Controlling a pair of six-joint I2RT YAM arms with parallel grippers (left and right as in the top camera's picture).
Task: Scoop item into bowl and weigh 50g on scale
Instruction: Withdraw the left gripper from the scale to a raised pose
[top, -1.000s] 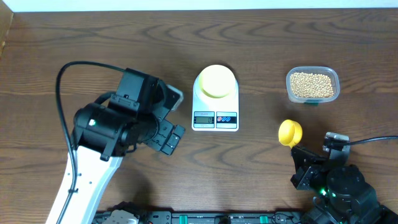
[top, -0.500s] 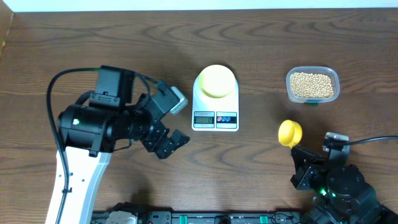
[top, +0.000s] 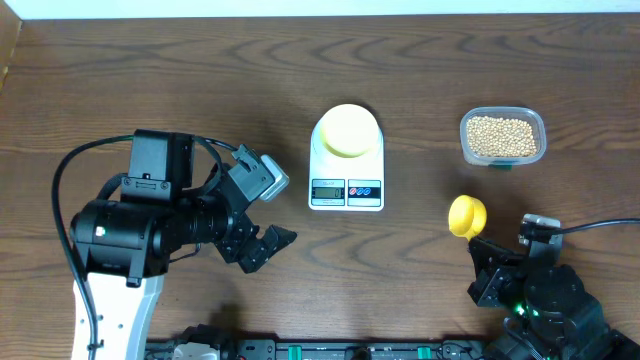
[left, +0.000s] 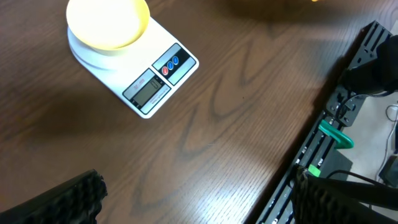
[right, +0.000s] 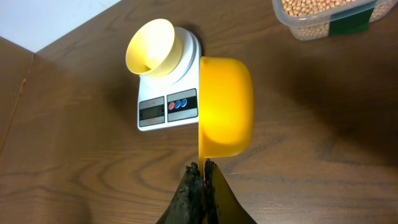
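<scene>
The small pale-yellow bowl (top: 347, 130) sits on the round platform of the white scale (top: 346, 185), a little above the centre of the overhead view. The right wrist view looks into its inside, which is bare pale yellow. The scale's display and two buttons face the bottom edge of the frame; the display reads 0.

The beans (top: 502, 136) are all in a clear rounded-rectangular tub (top: 464, 138) at the upper right of the overhead view, well apart from the scale. They cover its bottom in a tan layer. A green label shows on the tub's near wall.

Below the tub, in the lower right, is a bright yellow scoop (right: 227, 106). It is turned on its side with its rim edge-on, and nothing is visible in it. The right gripper (right: 203, 177) has its fingers pressed together at the scoop's near end and appears to pinch it there.

The left gripper (top: 268, 208) is at the lower left of the overhead view, left of the scale and above the wooden table (top: 150, 80). Its fingers are spread wide and hold nothing.
</scene>
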